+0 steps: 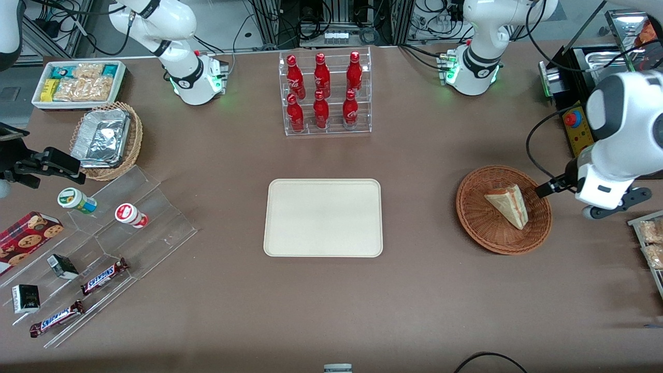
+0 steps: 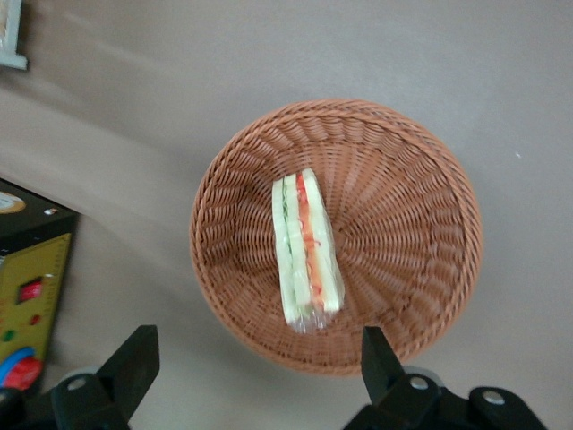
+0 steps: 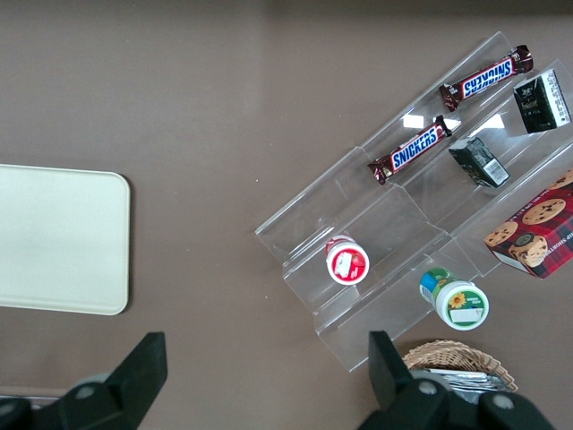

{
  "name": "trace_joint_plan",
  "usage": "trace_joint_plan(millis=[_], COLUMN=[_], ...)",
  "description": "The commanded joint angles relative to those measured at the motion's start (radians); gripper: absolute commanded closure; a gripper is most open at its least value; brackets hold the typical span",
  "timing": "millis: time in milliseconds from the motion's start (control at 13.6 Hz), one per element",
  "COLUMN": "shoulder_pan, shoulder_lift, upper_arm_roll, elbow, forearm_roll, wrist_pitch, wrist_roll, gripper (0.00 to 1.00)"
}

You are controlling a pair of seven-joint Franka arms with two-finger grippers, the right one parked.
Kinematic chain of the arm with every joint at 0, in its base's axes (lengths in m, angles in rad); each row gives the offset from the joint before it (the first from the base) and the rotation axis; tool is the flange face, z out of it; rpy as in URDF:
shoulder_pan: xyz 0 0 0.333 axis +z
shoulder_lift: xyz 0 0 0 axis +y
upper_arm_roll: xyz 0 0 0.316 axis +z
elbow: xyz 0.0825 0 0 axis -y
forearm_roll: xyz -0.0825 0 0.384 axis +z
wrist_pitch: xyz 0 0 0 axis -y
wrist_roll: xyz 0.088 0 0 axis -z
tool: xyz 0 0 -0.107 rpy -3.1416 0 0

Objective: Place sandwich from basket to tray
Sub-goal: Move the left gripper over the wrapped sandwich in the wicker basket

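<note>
A: Hovering above the table just beside the basket (image 1: 503,210), at the working arm's end, the left gripper (image 2: 253,369) has its fingers (image 2: 132,363) spread wide with nothing between them. The sandwich (image 1: 507,204) lies in the basket, resting on one edge, so nothing has been lifted yet.

B: What is likely to go wrong from here?

A: The wrapping. In the left wrist view the sandwich (image 2: 306,249) is sealed in clear film that gathers loosely at one end. If the fingers close only on that film, the wedge could slip out once raised. Soft bread is the other worry: a hard squeeze would probably crush the red and green layers.

B: And the basket (image 2: 336,236) itself?

A: Its woven wall curves up around the sandwich. A finger coming down too near the rim could catch the wicker and drag or tip the basket, which looks light and simply sits on the table.

B: Does the carry look risky?

A: Less so. The tray (image 1: 323,217) is well apart from the basket, toward the middle of the table, and holds nothing. A rack of red cola bottles (image 1: 324,92) stands farther from the front camera than the tray, apparently off the direct route.

B: What does each view add?

A: The front view alone shows basket and tray together, and the arm's place beside the basket. The left wrist view shows the filling stripes, the film and the finger spread. The right wrist view shows the tray (image 3: 63,239) and Snickers bars (image 3: 411,150) on a clear stand, never the basket.
</note>
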Motion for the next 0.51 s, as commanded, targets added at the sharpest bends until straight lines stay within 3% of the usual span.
trace_joint_plan(millis=[0,440], shoulder_pan=[0.017,0.017], shoulder_lift=[-0.032,0.017], upper_arm_roll=[-0.008,-0.008], elbow=[-0.179,-0.295], forearm_roll=[-0.006,-0.008], wrist_pitch=[0.183,0.388], wrist_roll=[-0.1,-0.295], gripper=[0.0,0.0])
